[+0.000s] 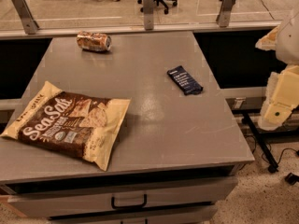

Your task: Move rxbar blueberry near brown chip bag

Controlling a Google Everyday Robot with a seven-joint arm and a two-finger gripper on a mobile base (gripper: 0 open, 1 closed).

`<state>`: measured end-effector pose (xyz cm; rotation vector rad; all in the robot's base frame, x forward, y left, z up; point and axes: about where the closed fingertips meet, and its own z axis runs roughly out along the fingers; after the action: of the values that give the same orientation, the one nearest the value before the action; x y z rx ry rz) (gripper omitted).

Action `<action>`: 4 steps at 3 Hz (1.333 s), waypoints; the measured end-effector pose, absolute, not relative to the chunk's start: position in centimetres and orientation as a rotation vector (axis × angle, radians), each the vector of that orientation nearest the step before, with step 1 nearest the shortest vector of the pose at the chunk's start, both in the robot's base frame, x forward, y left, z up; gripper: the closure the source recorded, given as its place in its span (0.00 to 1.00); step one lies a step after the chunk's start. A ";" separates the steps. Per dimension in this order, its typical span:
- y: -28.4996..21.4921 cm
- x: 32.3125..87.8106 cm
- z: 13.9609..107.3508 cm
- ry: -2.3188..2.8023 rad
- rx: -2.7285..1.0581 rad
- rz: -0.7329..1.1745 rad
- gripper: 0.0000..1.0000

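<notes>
The rxbar blueberry (185, 80) is a small flat dark navy bar with white lettering. It lies on the right part of the grey table top (154, 120), angled. The brown chip bag (68, 122) lies flat at the front left, dark brown in the middle with cream edges and "Sea Salt" lettering. A wide stretch of bare table separates the two. My gripper (279, 101) shows as cream-coloured parts at the right edge of the view. It is off the table, to the right of the bar and apart from it.
A brownish drink can (94, 41) lies on its side at the back left of the table. A glass railing with metal posts (148, 7) runs behind the table. Drawers with a black handle (129, 202) sit under the front edge. Cables lie on the floor at the right.
</notes>
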<state>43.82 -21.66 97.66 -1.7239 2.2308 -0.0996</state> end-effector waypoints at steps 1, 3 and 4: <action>-21.7 43.8 97.7 2.231 -1.724 -0.100 0.00; -18.7 50.1 92.6 2.113 -1.641 0.015 0.00; -16.3 54.5 90.0 2.059 -1.560 0.100 0.00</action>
<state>54.52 -16.28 89.96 -1.5603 2.0587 0.1001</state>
